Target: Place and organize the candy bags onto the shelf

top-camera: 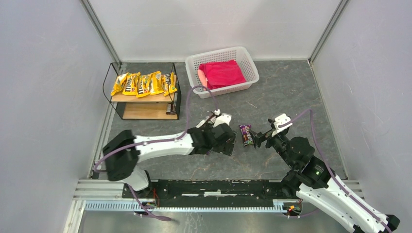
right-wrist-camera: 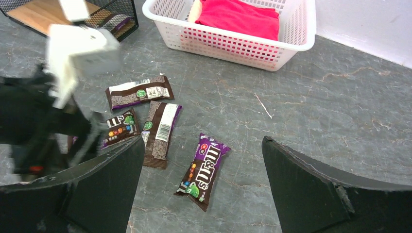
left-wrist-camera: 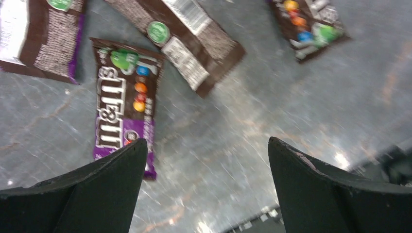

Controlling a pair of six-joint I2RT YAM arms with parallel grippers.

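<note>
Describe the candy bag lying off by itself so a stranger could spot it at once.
From the white basket with the red cloth, come forward across the grey table. A purple candy bag lies ahead of the right pincer. It lies alone, logo up, while the other dark bags cluster further left.

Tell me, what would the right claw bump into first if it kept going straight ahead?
Most likely the white basket, beyond the purple candy bag lying flat, centred between the right gripper's open fingers. Depth is unclear, but it should skim over the bag.
</note>
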